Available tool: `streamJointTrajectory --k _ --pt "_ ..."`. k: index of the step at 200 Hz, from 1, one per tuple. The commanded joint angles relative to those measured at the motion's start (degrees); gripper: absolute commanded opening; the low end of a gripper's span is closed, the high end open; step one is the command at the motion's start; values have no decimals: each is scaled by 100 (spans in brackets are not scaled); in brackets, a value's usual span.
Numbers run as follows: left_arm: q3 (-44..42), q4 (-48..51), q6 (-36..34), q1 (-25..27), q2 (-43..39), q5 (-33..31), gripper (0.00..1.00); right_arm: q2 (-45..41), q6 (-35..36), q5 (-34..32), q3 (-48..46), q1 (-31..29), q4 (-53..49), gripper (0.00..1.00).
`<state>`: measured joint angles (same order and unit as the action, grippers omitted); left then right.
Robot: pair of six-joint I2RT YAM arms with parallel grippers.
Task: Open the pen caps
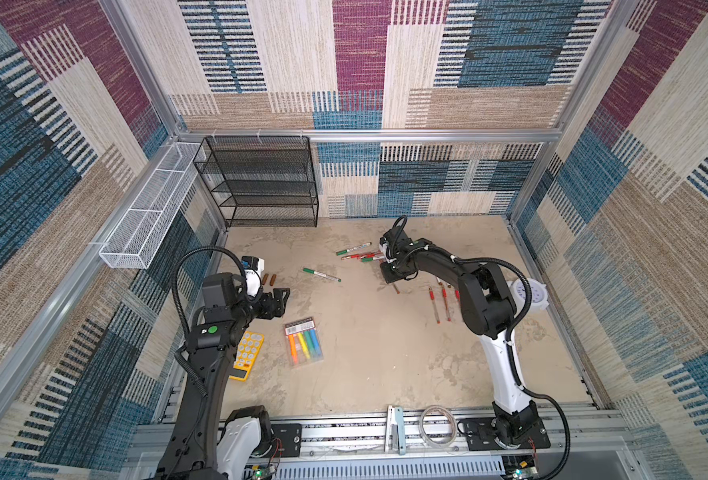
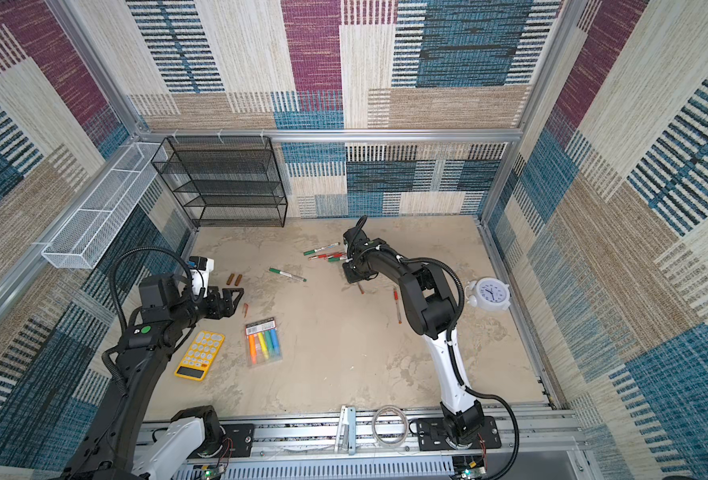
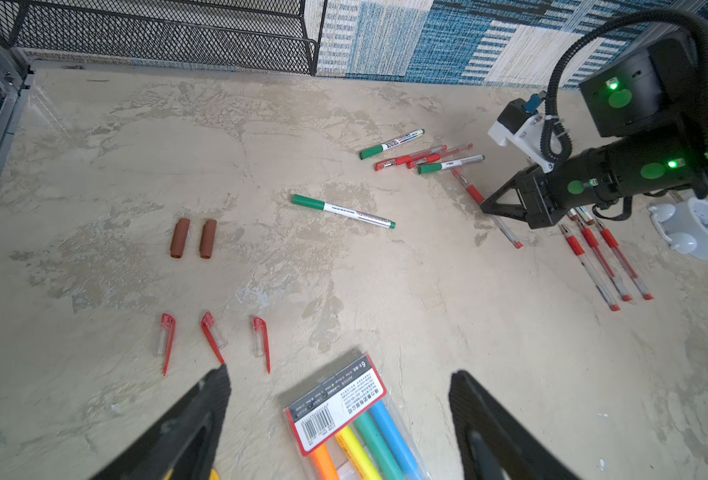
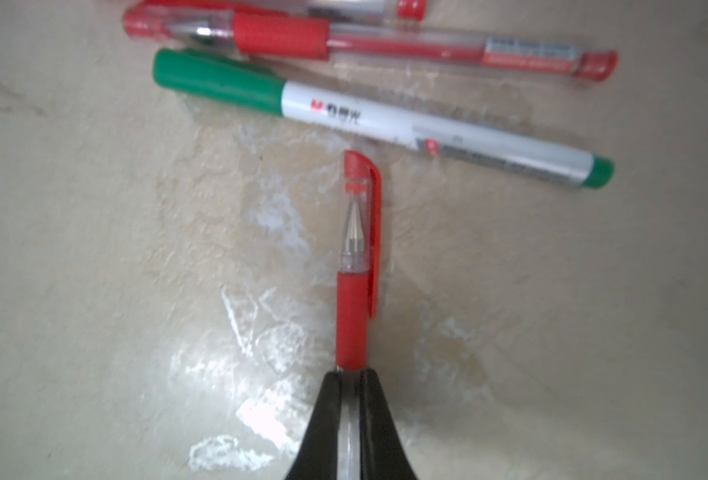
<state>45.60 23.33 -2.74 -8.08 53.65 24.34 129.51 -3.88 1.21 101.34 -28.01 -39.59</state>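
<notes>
While its red cap [image 4: 362, 195] sits on the tip, the clear red pen [image 4: 351, 324] is pinched by its barrel in the right gripper [image 4: 351, 376], down at the beige table [image 4: 94, 249]. A green-capped white marker [image 4: 385, 120] lies just past the cap, and another red pen [image 4: 385, 45] lies beside the marker. Well apart, the left gripper [image 3: 339, 372] hangs with jaws spread wide over a highlighter pack [image 3: 335, 415], near three loose red caps [image 3: 213, 332] and two brown caps [image 3: 194, 239].
</notes>
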Motion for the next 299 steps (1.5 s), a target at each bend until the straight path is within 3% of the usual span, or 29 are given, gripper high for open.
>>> streamJointTrajectory --k 1,38,91,116,163,202,256,299 --pt "-4 -127 59 27 -30 140 86 -206 -74 51 -387 -105 -383 5" --pt "32 -95 94 25 -57 161 86 -1063 -315 452 -1321 -264 122 4" --pt "-37 -301 374 34 -24 833 86 -2347 -932 1221 -2540 -733 1531 5" --pt "-109 -407 658 51 38 1576 83 -2852 -1294 1508 -3096 -1058 2462 5" --pt "-541 -1374 1932 225 155 2997 82 -3383 -1690 1409 -3715 -1770 3860 4" --pt "-598 -1687 2287 429 326 2997 79 -3402 -1842 1222 -3894 -2322 4706 3" --pt "-698 -1822 2505 579 508 2660 71 -2985 -1718 928 -3317 -2807 4555 3" --pt "-654 -1847 2525 573 554 2333 50 -2829 -1637 943 -3138 -2903 4482 3"
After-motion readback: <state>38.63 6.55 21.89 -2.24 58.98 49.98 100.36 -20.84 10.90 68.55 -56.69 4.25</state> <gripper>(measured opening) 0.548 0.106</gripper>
